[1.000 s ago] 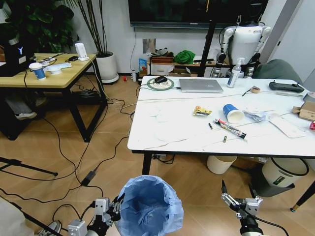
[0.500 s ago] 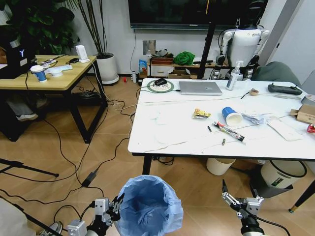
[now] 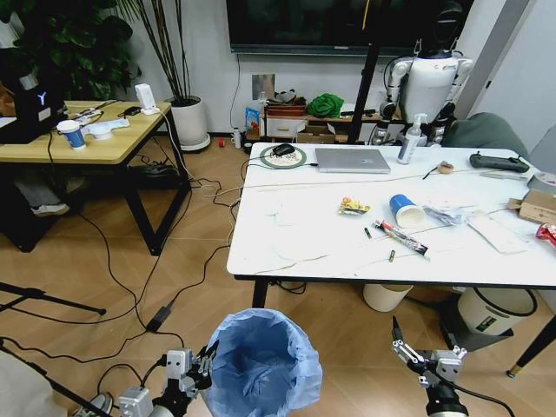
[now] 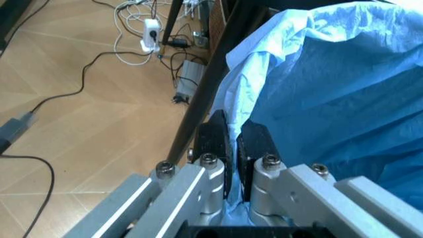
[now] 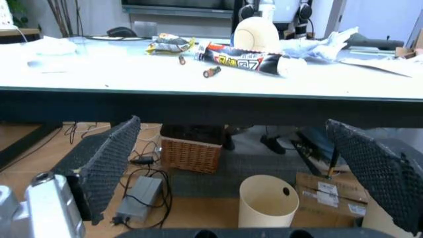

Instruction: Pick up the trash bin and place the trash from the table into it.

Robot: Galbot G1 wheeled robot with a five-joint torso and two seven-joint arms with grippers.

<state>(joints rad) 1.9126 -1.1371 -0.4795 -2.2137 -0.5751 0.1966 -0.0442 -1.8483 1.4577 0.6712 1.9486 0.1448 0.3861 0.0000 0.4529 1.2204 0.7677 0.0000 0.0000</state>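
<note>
Taking the table (image 3: 313, 239) as my mark, I held the trash bin (image 3: 263, 363) low on its near side, short of the front edge and toward the left corner, with my left gripper (image 4: 233, 144) pinched narrow on the ruffled blue bag at the bin's rim. The left wrist view showed both dark pads pressed onto a fold of that liner, which I judged was the only purchase a small round bin offers a two-finger grasp, and it left the mouth facing up and free to receive litter. Up on the table, the trash lay scattered across the right half: a yellow snack wrapper (image 3: 354, 206), then a blue paper cup (image 3: 406, 210) on its side, with a red-and-white tube (image 3: 403, 236) just nearer the front edge. My right gripper (image 3: 423, 362) hung below the table's near edge, right of the bin, its mesh-faced fingers spread wide and holding nothing. I judged that made sense, since one arm was needed to carry the bin and the other to pick.
</note>
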